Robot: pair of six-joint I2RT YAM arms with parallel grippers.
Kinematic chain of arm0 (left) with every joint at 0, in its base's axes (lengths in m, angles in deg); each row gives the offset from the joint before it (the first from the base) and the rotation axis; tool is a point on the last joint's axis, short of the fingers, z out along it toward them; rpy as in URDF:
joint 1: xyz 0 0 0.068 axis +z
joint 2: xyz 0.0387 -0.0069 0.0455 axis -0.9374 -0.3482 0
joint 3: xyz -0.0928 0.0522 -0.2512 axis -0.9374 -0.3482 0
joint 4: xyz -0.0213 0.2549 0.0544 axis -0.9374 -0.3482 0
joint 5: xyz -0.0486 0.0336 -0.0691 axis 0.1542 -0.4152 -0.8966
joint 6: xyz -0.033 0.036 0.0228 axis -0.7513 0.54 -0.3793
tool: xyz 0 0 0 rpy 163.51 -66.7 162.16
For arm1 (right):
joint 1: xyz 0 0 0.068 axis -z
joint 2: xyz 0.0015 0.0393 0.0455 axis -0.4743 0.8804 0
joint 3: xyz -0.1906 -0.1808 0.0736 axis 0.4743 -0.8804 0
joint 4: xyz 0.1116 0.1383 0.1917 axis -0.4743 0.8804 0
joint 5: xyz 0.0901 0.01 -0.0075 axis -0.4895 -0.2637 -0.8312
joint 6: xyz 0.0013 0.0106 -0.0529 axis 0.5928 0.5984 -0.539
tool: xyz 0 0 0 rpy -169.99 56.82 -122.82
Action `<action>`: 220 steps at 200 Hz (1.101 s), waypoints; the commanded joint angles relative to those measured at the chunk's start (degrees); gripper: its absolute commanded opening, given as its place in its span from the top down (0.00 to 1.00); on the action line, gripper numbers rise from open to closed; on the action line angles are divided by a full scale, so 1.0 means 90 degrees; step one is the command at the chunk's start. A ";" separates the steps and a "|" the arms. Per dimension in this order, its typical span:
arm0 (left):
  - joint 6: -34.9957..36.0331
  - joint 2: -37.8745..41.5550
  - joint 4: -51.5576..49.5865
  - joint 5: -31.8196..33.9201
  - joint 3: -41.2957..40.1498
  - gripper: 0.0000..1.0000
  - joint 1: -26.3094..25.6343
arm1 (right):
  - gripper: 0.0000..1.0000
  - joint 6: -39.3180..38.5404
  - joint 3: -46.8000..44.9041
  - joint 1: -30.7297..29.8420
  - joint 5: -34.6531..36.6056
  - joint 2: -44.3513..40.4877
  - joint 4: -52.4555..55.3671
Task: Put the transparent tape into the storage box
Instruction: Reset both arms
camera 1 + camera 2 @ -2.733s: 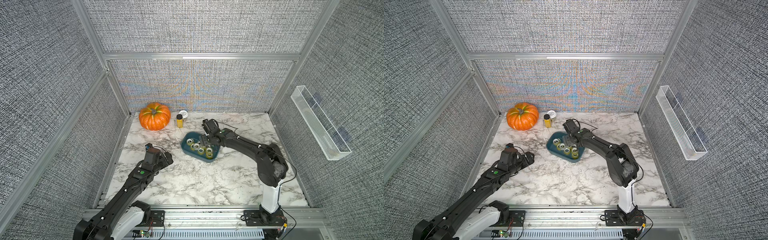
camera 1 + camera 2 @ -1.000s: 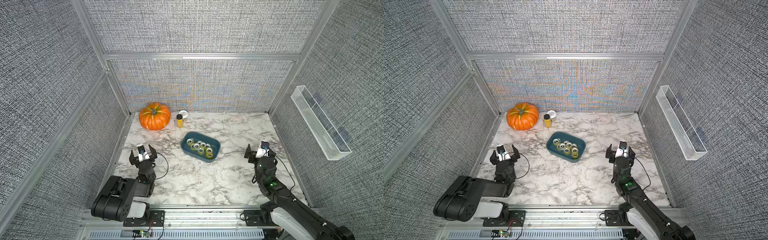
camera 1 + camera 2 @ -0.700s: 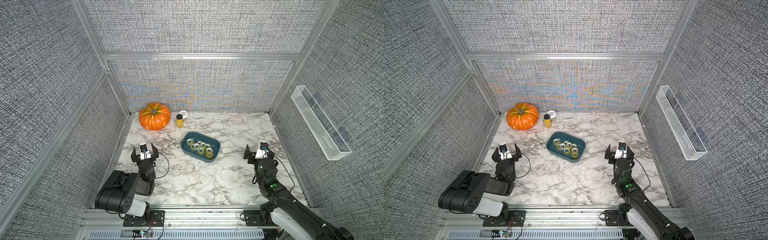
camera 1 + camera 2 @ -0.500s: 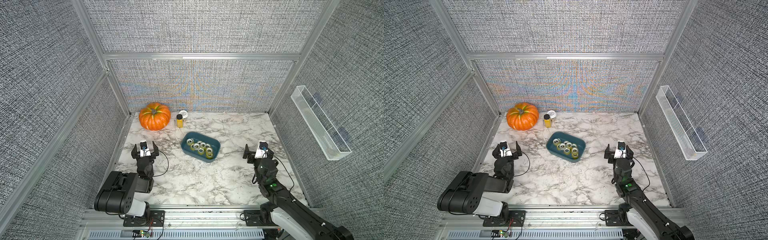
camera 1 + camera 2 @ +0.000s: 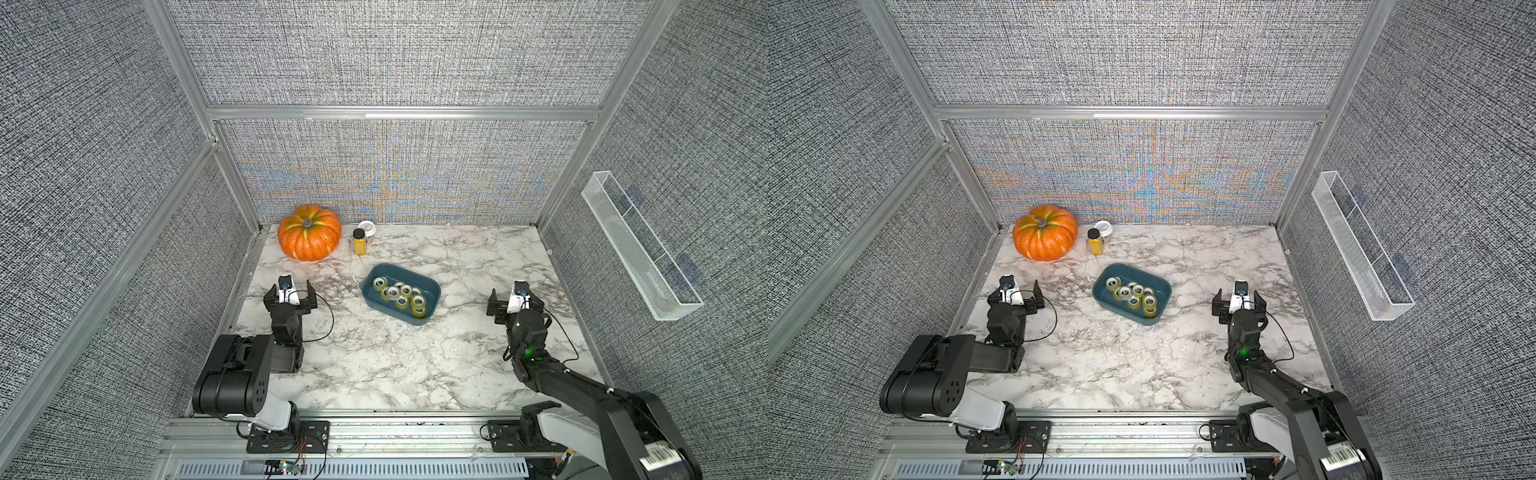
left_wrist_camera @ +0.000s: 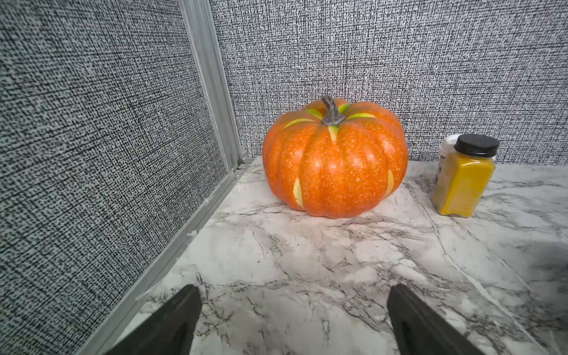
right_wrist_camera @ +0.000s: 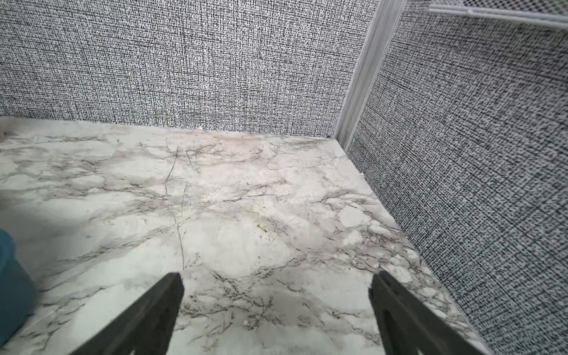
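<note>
Checking in from the remote station, here's how things look on my end. The storage box (image 5: pixel 386 311) sits a bit toward the back of the marble tabletop (image 5: pixel 374 365), roughly in the middle, turned at an angle in both top views. The transparent tape rolls (image 5: pixel 401 296) are inside it, a loose cluster of them lying flat on the bottom, some touching each other, and I don't see any tape out on the marble. The left gripper (image 5: pixel 291 286) is parked low near the left wall, well apart from the box, with the fingers spread wide and nothing between them. Its wrist view shows just bare marble in the gap (image 6: pixel 293 290). That camera looks straight at the orange pumpkin (image 6: pixel 335 163) in the back left corner. The yellow spice jar (image 6: pixel 464 178) with the black cap stands just beside it, and a white-lidded container (image 5: pixel 367 226) is tucked right behind the jar. The right gripper (image 5: pixel 515 297) is over near the right wall, also well clear of the box, fingers wide and empty. Its wrist view shows only marble between the tips (image 7: pixel 276 276). A sliver of the box's teal wall (image 7: pixel 12 276) shows at the edge of that frame. The white wire-mesh basket (image 5: pixel 640 257) hangs on the right wall panel above the table.
</note>
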 commanded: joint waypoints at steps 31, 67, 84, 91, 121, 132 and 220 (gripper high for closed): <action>-0.0089 0.0003 -0.0021 0.0038 0.0024 0.01 0.0007 | 0.01 0.0162 -0.0027 0.0608 -0.1175 0.1546 -0.1637; -0.0089 0.0003 -0.0011 0.0038 0.0025 0.01 0.0007 | 0.01 0.0371 0.0144 0.0910 -0.1589 0.2087 -0.1702; -0.0089 0.0003 -0.0007 0.0041 0.0024 0.01 0.0007 | 0.01 0.0174 0.0195 0.0905 -0.2019 0.2455 -0.1864; -0.0089 0.0006 -0.0017 0.0038 0.0024 0.01 0.0012 | 0.01 0.0129 0.0234 0.0891 -0.2077 0.2588 -0.1938; -0.0089 0.0013 -0.0007 0.0042 0.0015 0.01 0.0011 | 0.01 0.0372 0.0199 0.1003 -0.1882 0.2786 -0.2130; -0.0089 0.0013 0.0000 0.0052 0.0015 0.01 0.0007 | 0.01 0.0384 0.0186 0.1017 -0.1891 0.2800 -0.2159; -0.0089 0.0023 -0.0040 0.0047 0.0034 0.01 0.0017 | 0.01 0.0414 0.0111 0.1041 -0.1876 0.2814 -0.2293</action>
